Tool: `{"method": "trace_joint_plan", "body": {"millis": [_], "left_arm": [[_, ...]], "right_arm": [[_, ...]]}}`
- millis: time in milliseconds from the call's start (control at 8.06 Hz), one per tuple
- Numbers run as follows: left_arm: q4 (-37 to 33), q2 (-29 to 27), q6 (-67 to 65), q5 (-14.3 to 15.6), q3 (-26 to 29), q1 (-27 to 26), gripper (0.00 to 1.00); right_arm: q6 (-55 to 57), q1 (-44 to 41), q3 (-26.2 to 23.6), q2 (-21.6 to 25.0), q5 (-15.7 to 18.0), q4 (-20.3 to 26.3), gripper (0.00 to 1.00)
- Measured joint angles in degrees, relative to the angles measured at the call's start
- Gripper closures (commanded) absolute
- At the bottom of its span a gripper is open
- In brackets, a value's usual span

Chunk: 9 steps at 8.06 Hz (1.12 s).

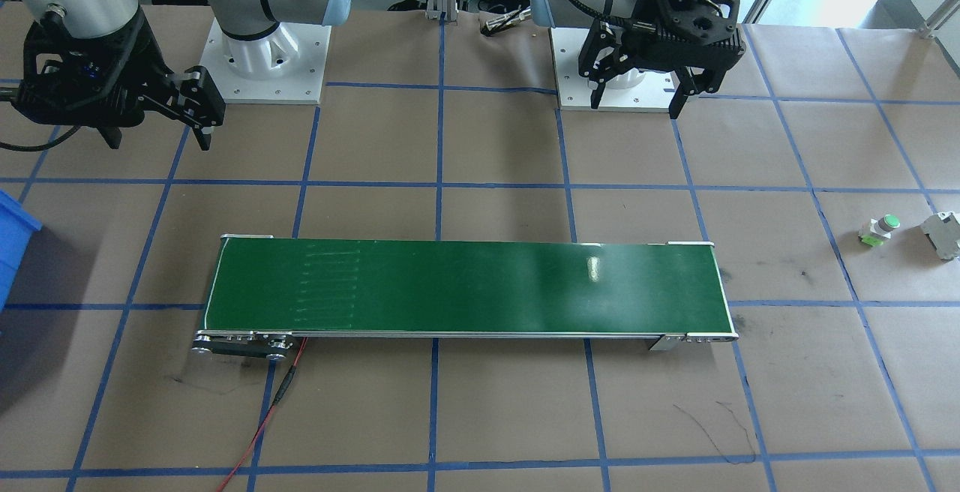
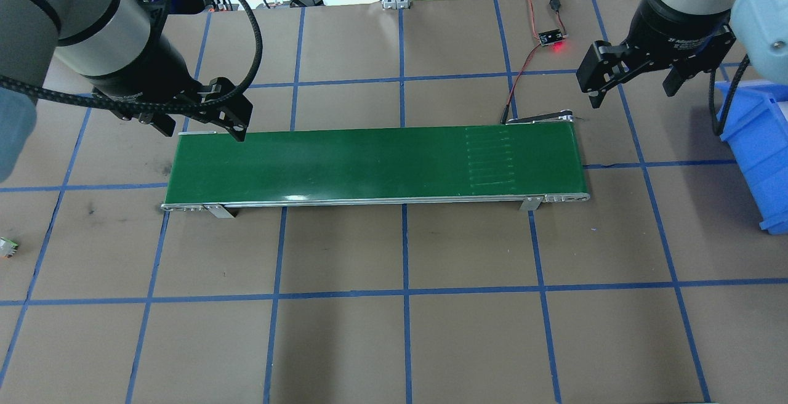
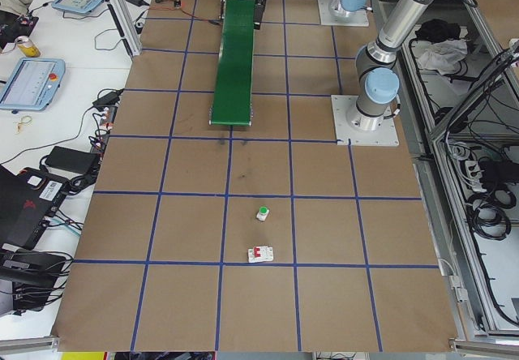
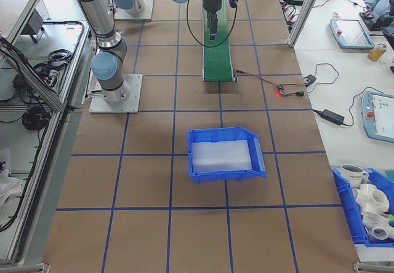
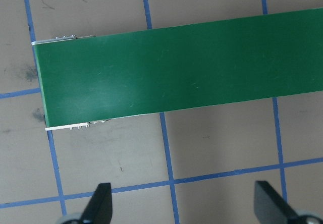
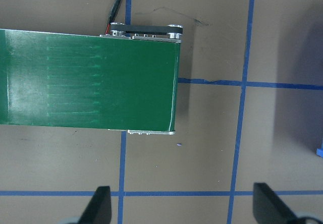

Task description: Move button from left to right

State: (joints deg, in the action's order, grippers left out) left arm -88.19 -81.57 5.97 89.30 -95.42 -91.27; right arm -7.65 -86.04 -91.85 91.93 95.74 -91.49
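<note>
1. A brown-papered tabletop [image 1: 495, 417] ruled into squares by blue tape fills the scene, with a green conveyor belt [image 1: 465, 286] lying lengthwise across its middle and cables and tablets on the benches beyond.

2. The button [image 1: 879, 230] sits on the paper well off the belt's left end, at the robot's far left, green cap tilted up; a grey-white blocky part [image 1: 943, 235] lies just beside it, farther out.

3. The left hand [image 1: 637, 98] hangs above the tabletop near its own base, fingers spread wide and holding nothing. The wrist view shows only the belt's left end, not the button.

4. The right hand [image 1: 157, 136] hovers near the belt's opposite end, also wide and empty, with a blue bin [image 2: 754, 151] farther to the robot's right.

5. The left arm is plainly the nearer one. Its reach would likely have to go outward to the left, away from the belt, and a little forward from the base.
</note>
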Motion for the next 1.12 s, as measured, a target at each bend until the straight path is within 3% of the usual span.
{"method": "trace_joint_plan", "body": {"millis": [372, 496, 868, 1116], "left_arm": [[0.0, -0.3, 2.6, 0.0, -0.9, 1.6, 0.00], [0.0, -0.6, 7.6, 0.0, -1.1, 5.7, 0.00], [0.1, -1.6, 27.3, -0.6, -1.4, 27.4, 0.00], [0.7, -4.2, 41.1, -0.4, -1.8, 37.9, 0.00]], "right_arm": [[0.0, 0.0, 0.0, 0.0, 0.0, 0.0, 0.00], [0.0, 0.0, 0.0, 0.0, 0.0, 0.0, 0.00], [0.0, 0.0, 0.0, 0.0, 0.1, 0.0, 0.00], [0.0, 0.0, 0.0, 0.0, 0.0, 0.0, 0.00]]}}
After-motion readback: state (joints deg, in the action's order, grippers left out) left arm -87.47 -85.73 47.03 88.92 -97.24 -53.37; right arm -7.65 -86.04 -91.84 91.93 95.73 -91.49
